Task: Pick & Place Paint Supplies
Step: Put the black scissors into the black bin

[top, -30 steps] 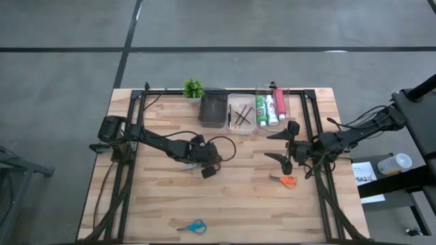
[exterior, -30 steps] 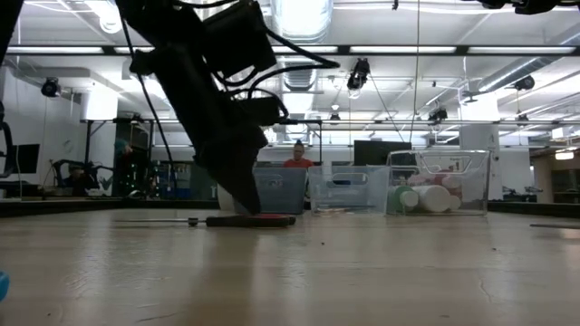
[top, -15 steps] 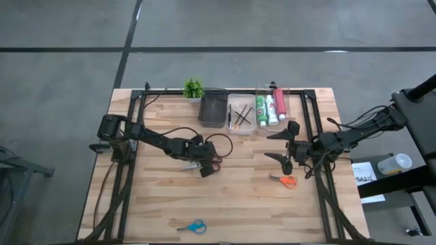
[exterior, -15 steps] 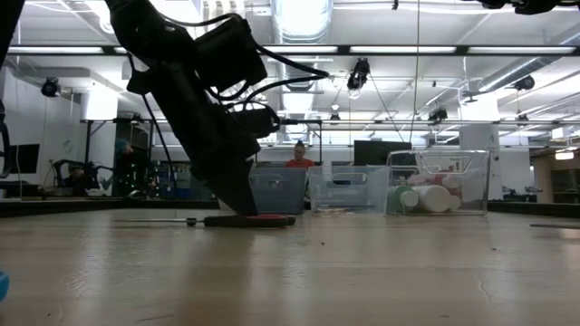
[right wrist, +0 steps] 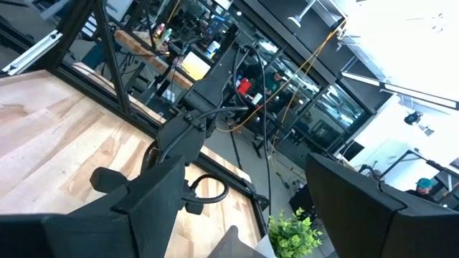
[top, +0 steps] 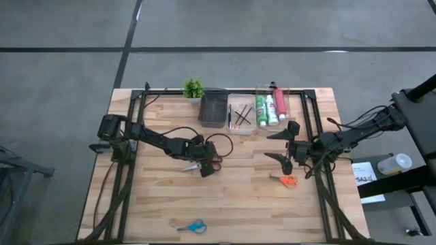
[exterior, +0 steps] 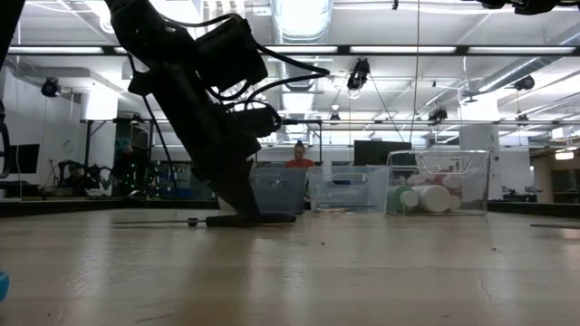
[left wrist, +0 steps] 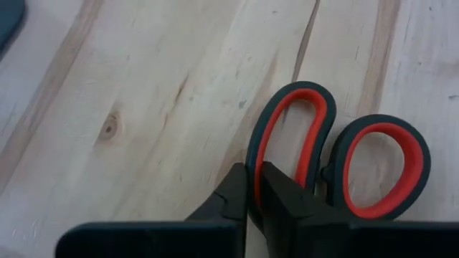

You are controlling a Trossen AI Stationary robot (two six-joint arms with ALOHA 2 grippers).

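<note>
Red-handled scissors (top: 191, 165) lie flat on the wooden table (top: 157, 197), left of its centre, blades toward the left edge (exterior: 154, 221). My left gripper (top: 203, 168) slants down onto their handle end, shut on one handle loop (left wrist: 290, 136); the other loop (left wrist: 380, 168) lies free beside it. My right gripper (top: 278, 145) hangs open above the table's right half, holding nothing. Orange scissors (top: 286, 180) lie just near of it. Blue scissors (top: 193, 226) lie by the near edge. My left gripper pinches the rim of one handle loop (left wrist: 252, 159), one finger (left wrist: 281, 197) inside the loop and the other (left wrist: 231, 195) outside. The fingers come slanting down from the table's left. The scissors lie flat on the table, blades pointing away from the fingers.
At the far edge stand a dark bin (top: 213, 109), a clear bin with brushes (top: 240, 114) and a clear bin with paint tubes (top: 271, 107). A small potted plant (top: 193, 88) stands left of them. Black frame rails run along both table sides.
My left gripper has tipped a little and sunk slightly toward the red-handled scissors, then shut on the handle; in the low view the red of the handle is now covered by the fingers. The scissors have stayed flat in place.
</note>
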